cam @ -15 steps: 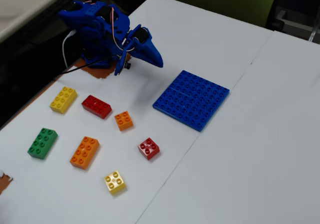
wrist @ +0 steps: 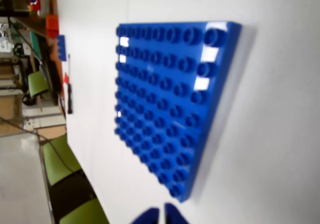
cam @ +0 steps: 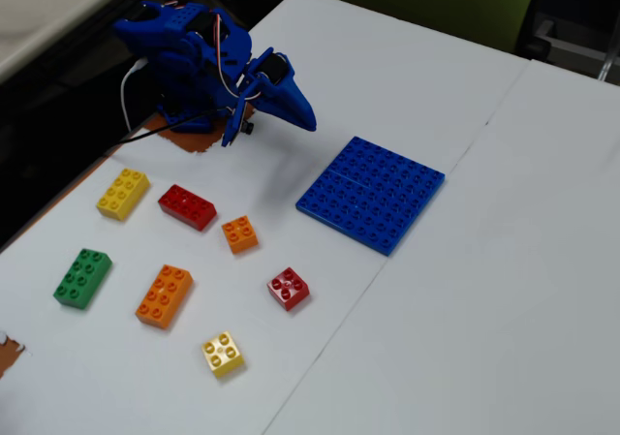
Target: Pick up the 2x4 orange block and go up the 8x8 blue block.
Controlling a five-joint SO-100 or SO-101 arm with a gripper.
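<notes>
The 2x4 orange block [cam: 165, 295] lies flat on the white table at the front left of the fixed view, untouched and far from the arm. The 8x8 blue block [cam: 371, 193] lies flat near the table's middle. In the wrist view the 8x8 blue block [wrist: 170, 104] fills the centre, with one corner close to the fingertips. The blue arm is folded at the back left. My gripper [cam: 308, 123] hangs above the table left of the blue plate. Only the tips of my gripper [wrist: 161, 216] show at the wrist view's bottom edge, shut with nothing between them.
Around the orange block lie a green brick [cam: 82, 277], a yellow oblong brick [cam: 123, 193], a red oblong brick [cam: 188, 206], a small orange brick [cam: 239, 233], a small red brick [cam: 289, 288] and a small yellow brick [cam: 223, 354]. The table's left edge drops off beside the arm.
</notes>
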